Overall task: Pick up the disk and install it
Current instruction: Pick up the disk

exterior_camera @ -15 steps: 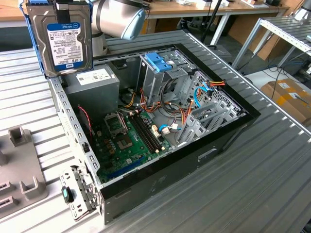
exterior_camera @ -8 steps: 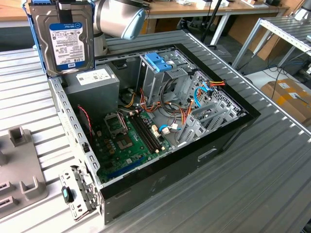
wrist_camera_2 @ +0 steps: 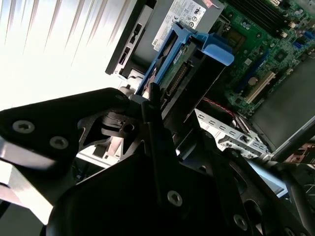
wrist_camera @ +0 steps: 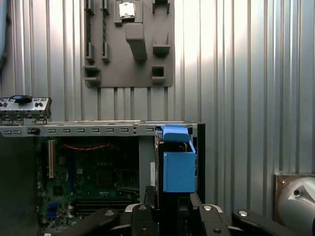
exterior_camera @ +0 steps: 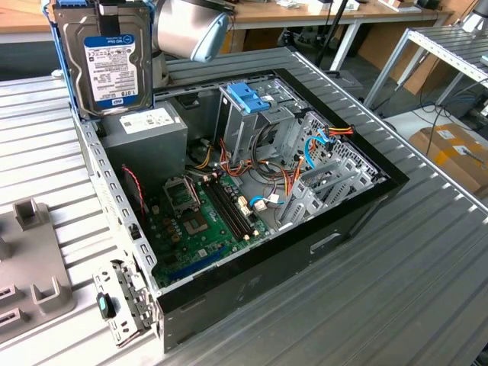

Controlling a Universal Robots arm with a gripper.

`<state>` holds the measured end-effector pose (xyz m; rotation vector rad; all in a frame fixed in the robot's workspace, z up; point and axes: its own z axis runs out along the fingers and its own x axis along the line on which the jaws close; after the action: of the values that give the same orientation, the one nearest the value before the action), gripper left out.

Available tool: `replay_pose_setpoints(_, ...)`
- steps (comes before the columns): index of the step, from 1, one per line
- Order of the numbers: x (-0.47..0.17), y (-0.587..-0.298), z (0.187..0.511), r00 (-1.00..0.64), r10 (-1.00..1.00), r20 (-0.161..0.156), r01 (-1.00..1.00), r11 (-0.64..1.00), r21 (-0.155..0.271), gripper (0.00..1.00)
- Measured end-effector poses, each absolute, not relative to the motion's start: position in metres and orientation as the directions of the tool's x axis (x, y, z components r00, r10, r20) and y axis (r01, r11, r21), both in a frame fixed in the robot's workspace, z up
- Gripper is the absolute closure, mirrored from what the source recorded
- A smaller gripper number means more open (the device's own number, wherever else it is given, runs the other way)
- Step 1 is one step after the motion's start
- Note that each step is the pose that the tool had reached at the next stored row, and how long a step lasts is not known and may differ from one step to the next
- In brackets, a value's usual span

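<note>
The fingers [wrist_camera_2: 155, 137] are clamped shut on the top end of the disk [exterior_camera: 107, 65], which hangs upright, label outward, above the power supply [exterior_camera: 149, 131] corner of the open computer case [exterior_camera: 358, 221], probably to clear its walls and cables.

You see the disk [exterior_camera: 107, 65] in silver, its label white and blue, its rails light blue; the latch [exterior_camera: 248, 97] is brighter blue. The motherboard [exterior_camera: 202, 221] is green; the power supply [exterior_camera: 145, 142] grey; the table [exterior_camera: 396, 290] ribbed silver.
</note>
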<state>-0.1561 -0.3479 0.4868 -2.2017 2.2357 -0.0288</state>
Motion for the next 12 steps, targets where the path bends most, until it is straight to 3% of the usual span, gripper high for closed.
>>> replay_pose_setpoints(12, -0.1458, -0.3479, 0.4868, -0.015, -1.0, 0.01, -1.0, 0.015, -0.016, 0.65)
